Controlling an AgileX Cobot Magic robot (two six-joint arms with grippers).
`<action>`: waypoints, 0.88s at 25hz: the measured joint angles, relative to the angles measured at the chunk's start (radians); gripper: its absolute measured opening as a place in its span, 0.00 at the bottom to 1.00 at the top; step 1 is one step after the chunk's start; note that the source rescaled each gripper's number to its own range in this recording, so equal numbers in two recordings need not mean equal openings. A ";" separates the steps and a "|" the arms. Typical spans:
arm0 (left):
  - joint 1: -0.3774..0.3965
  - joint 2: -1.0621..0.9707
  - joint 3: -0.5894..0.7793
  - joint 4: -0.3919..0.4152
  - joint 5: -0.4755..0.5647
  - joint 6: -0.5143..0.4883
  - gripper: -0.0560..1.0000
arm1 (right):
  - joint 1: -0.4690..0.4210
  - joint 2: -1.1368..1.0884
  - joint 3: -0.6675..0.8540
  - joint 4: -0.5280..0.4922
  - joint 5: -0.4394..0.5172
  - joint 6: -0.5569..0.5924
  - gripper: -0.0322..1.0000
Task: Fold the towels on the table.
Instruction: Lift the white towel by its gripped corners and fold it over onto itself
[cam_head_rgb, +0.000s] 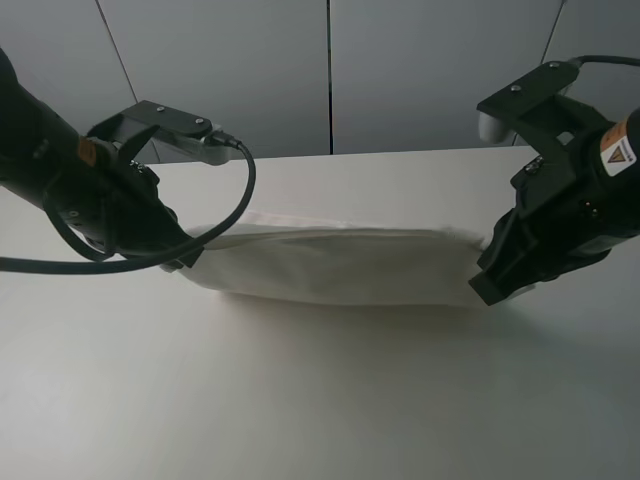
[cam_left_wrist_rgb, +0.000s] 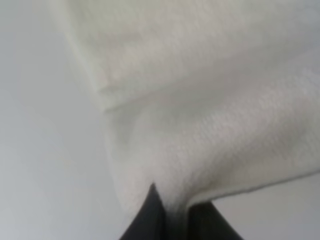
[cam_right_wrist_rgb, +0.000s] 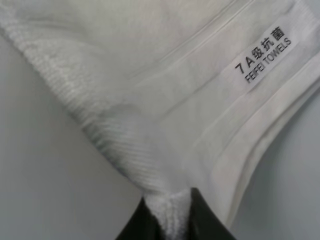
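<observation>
Table (cam_head_rgb: 320, 400): white, smooth, matte; fills the lower two thirds of the exterior frame.

Towel (cam_head_rgb: 340, 265): white terry, doubled into a long narrow strip across frame centre and stretched between the two grippers. Layers sit slightly offset along the upper edge. Soft shadow on the table below the lower edge; cannot tell whether that edge touches the top. Wrist views show looped pile at the end held by the left arm, and a ribbed woven band with stitched lines at the other end.

Left gripper (cam_head_rgb: 178, 258), centre left of frame: black fingers (cam_left_wrist_rgb: 150, 215) drawn to a narrow gap, pinching a towel corner, cloth bulging between them.

Right gripper (cam_head_rgb: 492, 272), centre right: likewise narrow, clamped on the opposite corner through the ribbed band.

Label (cam_right_wrist_rgb: 262, 55): small white tab, dark print "7A", Chinese characters, "FEIFEI TOWELS"; sewn near the right gripper's corner.
</observation>
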 joint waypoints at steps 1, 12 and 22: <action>0.000 0.000 0.000 0.009 -0.010 -0.024 0.06 | 0.000 0.000 -0.001 -0.013 -0.005 0.023 0.03; 0.005 0.013 0.000 0.175 -0.142 -0.210 0.05 | 0.000 0.124 -0.004 -0.221 -0.130 0.241 0.03; 0.088 0.110 0.000 0.180 -0.258 -0.224 0.05 | 0.002 0.200 -0.008 -0.407 -0.251 0.397 0.03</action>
